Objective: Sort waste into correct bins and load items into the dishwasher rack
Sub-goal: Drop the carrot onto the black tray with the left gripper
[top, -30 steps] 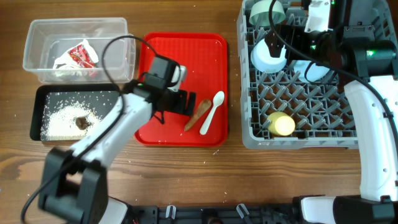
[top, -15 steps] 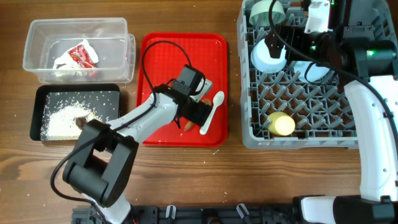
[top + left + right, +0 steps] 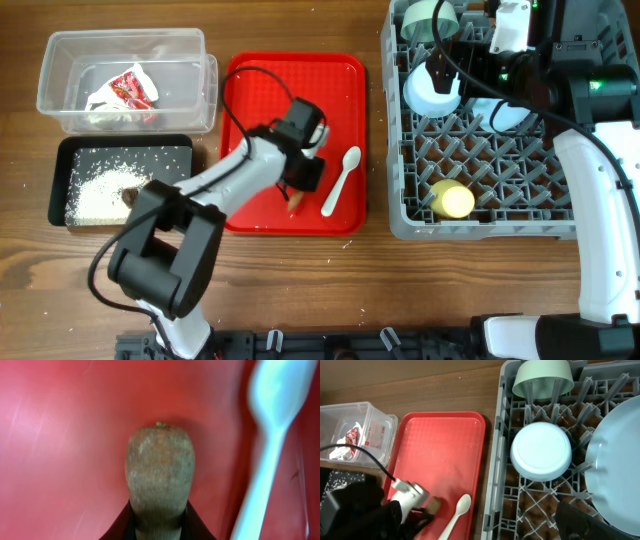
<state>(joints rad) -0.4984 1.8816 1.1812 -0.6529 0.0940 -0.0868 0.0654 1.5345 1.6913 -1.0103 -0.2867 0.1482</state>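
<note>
My left gripper (image 3: 303,182) is down on the red serving tray (image 3: 260,90), shut on the brown stick (image 3: 160,465). Its dark fingers (image 3: 125,527) press both sides of the stick's middle. The white spoon (image 3: 341,180) lies just right of it on the tray. The clear tub (image 3: 70,60) holds the red-and-white wrapper (image 3: 130,88). In the black tray (image 3: 62,160) are the rice grains (image 3: 98,192) and the brown lump (image 3: 131,197). The grey rack (image 3: 500,215) carries the green bowl (image 3: 542,377), the light blue bowl (image 3: 541,451), the plate (image 3: 617,460) and the yellow cup (image 3: 452,200). My right gripper (image 3: 442,72) hangs open above the rack.
The rack stands close against the red tray's right edge. A few stray grains lie on the wooden table (image 3: 300,280) in front of the trays. The left arm's cable (image 3: 245,75) loops over the red tray.
My left gripper came down to the brown stick and shut on it. The spoon and the right arm have stayed put.
</note>
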